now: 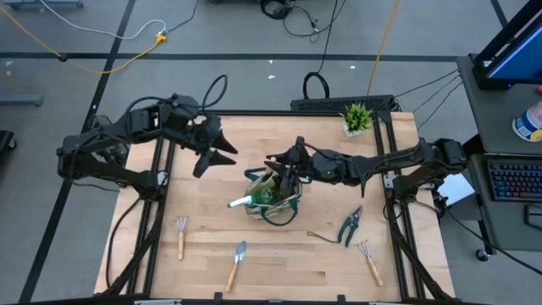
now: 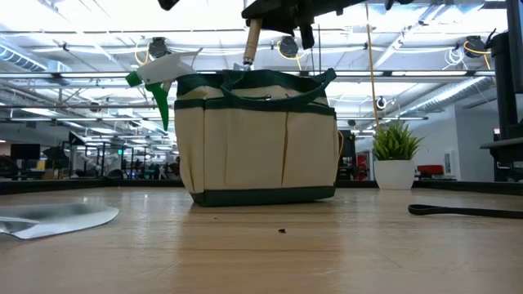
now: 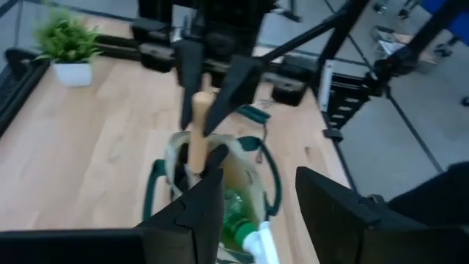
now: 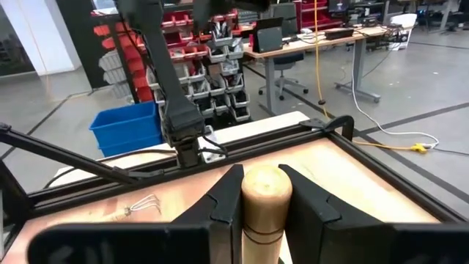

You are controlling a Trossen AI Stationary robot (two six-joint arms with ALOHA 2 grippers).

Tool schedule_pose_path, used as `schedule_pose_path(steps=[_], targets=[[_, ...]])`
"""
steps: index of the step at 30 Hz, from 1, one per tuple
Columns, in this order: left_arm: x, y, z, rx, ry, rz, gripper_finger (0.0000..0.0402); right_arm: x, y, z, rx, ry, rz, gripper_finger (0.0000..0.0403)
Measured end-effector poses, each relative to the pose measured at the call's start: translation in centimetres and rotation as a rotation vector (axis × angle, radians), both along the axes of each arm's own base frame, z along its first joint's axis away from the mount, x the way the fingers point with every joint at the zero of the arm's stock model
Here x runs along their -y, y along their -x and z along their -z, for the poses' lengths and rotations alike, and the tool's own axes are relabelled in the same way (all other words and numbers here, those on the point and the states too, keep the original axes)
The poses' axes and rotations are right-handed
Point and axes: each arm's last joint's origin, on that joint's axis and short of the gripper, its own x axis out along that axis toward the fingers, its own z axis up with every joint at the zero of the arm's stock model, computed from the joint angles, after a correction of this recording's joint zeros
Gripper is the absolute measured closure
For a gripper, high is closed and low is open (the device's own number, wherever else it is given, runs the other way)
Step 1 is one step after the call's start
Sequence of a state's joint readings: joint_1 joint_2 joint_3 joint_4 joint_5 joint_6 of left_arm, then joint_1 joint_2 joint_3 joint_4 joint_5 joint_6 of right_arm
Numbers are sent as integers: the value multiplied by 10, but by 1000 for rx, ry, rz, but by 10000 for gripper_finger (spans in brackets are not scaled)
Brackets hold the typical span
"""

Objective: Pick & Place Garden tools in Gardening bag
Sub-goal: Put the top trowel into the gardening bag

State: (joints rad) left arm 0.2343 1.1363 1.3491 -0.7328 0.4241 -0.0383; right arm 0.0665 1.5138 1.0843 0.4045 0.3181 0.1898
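Observation:
The beige gardening bag with green trim (image 1: 273, 202) stands on its base mid-table and also shows in the low view (image 2: 257, 139). A green spray bottle (image 1: 247, 200) pokes out of the bag, its white nozzle (image 2: 163, 67) toward the left. My right gripper (image 1: 286, 174) is above the bag, shut on a wooden-handled tool (image 2: 252, 42). My left gripper (image 1: 216, 151) is open and empty in the air, left of the bag. A fork-rake (image 1: 180, 234), a trowel (image 1: 236, 261), teal pruning shears (image 1: 350, 225) and a second fork-rake (image 1: 369, 259) lie flat on the table. My right gripper pinches the tool's wooden handle near its rounded free end (image 4: 265, 189) between its two fingers (image 4: 223, 209). The fingers come from the side, nearly level, across the handle. The tool stands nearly upright, its lower part inside the bag's mouth (image 3: 196, 158); its metal end is hidden in the bag.
A small potted green plant (image 1: 357, 118) stands at the table's far right corner. The black frame rail (image 1: 288, 112) runs round the table. Bare wood lies between the bag and the loose tools along the near edge.

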Motion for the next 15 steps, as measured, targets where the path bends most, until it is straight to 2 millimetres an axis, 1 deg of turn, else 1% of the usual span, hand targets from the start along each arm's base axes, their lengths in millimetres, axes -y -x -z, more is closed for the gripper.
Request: schedule_pose_path(steps=[3, 6, 9, 13, 15], targets=[[8, 0, 3, 48, -5, 36, 226, -2, -4, 8, -26, 1, 14, 344], [17, 4, 12, 95, -2, 65, 227, -3, -9, 14, -25, 1, 15, 344], [23, 14, 23, 133, 17, 69, 227, -3, -13, 23, -50, 1, 17, 344], [32, 33, 40, 195, 40, 41, 227, -3, -19, 30, -57, 2, 26, 344], [37, 42, 49, 235, 52, 32, 227, -3, -20, 37, -88, 7, 40, 344]])
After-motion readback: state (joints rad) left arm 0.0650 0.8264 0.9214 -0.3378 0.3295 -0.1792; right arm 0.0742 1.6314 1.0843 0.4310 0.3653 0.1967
